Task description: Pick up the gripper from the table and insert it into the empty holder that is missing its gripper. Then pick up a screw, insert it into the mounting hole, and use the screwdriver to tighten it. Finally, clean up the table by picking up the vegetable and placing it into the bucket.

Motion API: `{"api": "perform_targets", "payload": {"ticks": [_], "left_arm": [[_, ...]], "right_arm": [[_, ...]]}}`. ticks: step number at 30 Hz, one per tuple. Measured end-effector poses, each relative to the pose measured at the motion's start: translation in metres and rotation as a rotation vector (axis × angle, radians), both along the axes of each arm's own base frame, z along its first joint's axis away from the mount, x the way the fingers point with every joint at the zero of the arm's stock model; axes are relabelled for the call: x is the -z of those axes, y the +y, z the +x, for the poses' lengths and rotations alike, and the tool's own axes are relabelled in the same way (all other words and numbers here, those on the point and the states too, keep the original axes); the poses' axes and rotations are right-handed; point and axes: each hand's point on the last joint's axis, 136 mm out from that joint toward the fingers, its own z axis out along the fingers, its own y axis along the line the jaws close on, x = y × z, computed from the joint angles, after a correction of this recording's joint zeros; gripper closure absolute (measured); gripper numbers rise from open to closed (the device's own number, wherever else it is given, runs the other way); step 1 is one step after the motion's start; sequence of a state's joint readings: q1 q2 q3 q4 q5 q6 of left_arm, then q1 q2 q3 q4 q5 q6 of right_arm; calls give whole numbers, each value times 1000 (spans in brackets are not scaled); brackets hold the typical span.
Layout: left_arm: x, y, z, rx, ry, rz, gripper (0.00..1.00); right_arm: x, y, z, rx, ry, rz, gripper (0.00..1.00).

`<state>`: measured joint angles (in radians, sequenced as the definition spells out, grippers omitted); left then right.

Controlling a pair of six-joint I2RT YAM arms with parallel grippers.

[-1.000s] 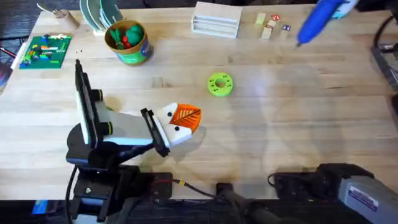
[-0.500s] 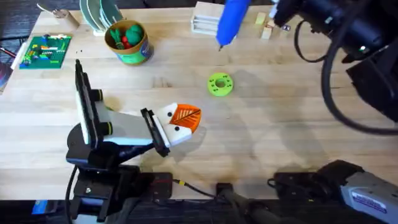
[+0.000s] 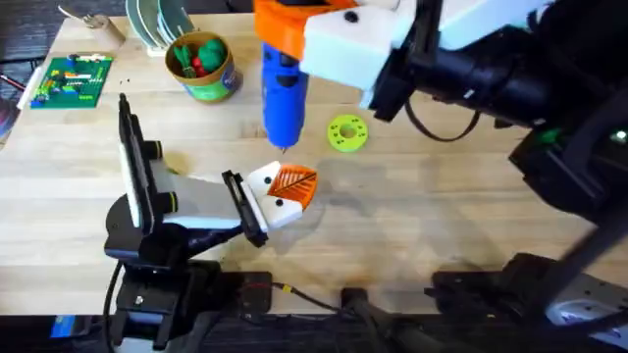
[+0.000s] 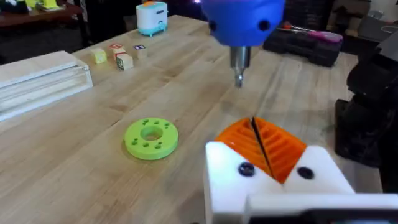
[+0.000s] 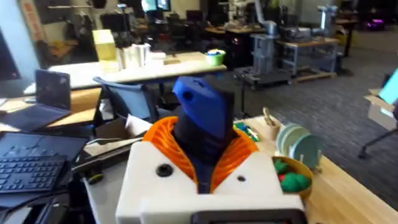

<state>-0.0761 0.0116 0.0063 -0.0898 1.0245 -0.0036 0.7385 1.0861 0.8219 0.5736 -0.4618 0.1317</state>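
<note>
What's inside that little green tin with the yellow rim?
The bucket holds toy pieces: a green one and a red one show at the top in the overhead view, and again beside the right gripper in its wrist view. Anything beneath them is covered.

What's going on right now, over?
Right gripper shut on the screwdriver, tip just above left gripper. Left pads closed together. Nothing in the way.

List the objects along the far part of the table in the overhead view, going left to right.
Green toy-brick baseplate → bucket holding green and red toy pieces → blue screwdriver held by the right gripper → green disc with holes.
</note>
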Motion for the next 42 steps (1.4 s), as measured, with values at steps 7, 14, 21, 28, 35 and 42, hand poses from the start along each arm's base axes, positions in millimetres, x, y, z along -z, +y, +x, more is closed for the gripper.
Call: {"api": "perform_targets", "payload": {"ticks": [7, 14, 21, 28, 35, 42], "left_arm": [[0, 0, 0, 0, 0, 0, 984], [0, 0, 0, 0, 0, 0, 984], [0, 0, 0, 0, 0, 0, 984], [0, 0, 0, 0, 0, 0, 984], [0, 0, 0, 2, 2, 0, 984], [0, 0, 0, 1, 1, 0, 984]], "right_arm": [[9, 24, -15, -76, 4, -5, 926], [25, 36, -13, -94, 36, -37, 929], [25, 36, -13, -93, 33, -35, 932], [28, 38, -12, -94, 47, -39, 936], [41, 39, -9, -88, 92, -77, 938], [41, 39, -9, -86, 94, -78, 940]]}}
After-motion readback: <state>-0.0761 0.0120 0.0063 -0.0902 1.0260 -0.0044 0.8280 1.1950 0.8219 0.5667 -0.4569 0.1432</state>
